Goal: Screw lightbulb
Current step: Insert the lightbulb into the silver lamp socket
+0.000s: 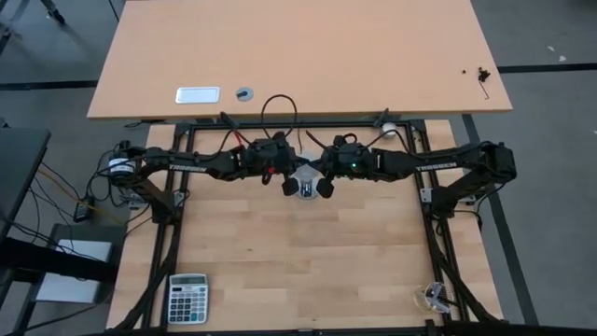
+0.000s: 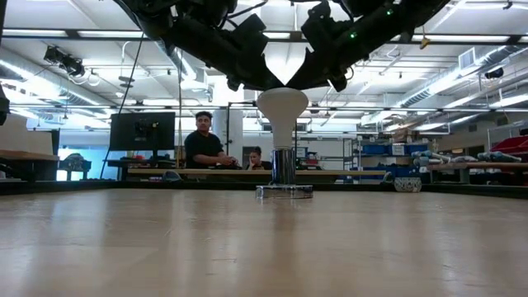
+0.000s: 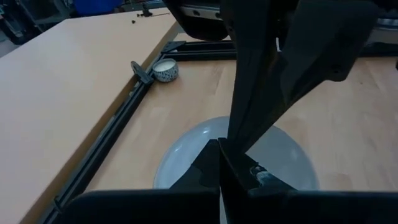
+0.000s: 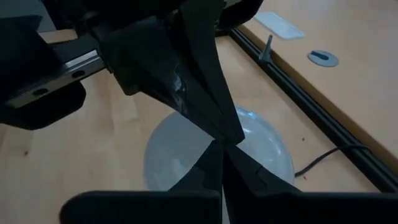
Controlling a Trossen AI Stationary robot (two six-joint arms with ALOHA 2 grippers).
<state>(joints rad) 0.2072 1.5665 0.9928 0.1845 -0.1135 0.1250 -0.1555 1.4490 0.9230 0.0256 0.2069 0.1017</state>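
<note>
The white lightbulb (image 2: pixel 283 107) stands upright near the table's far edge, its silvery screw base down in the round metal socket base (image 2: pixel 284 191). Both arms meet above it from the left and right. My left gripper (image 3: pixel 221 163) is shut just over the dome (image 3: pixel 186 149). My right gripper (image 4: pixel 222 157) is shut too, over the dome (image 4: pixel 174 155) from the other side. The two pairs of fingers meet tip to tip above the bulb's top. In the high view the bulb (image 1: pixel 306 175) shows between the two grippers. My left gripper's shut fingers slant down from the table's left onto the top of the bulb's dome (image 3: pixel 199 140); I cannot tell whether they touch it. My right gripper's shut fingers slant down from the right over the same top (image 4: pixel 249 134); touch cannot be told there either.
A calculator (image 1: pixel 187 297) lies at the near left and a small clear object (image 1: pixel 434 297) at the near right. A small white bowl (image 3: pixel 165 70) sits by the black frame rail at the far edge. People (image 2: pixel 204 144) sit beyond the table.
</note>
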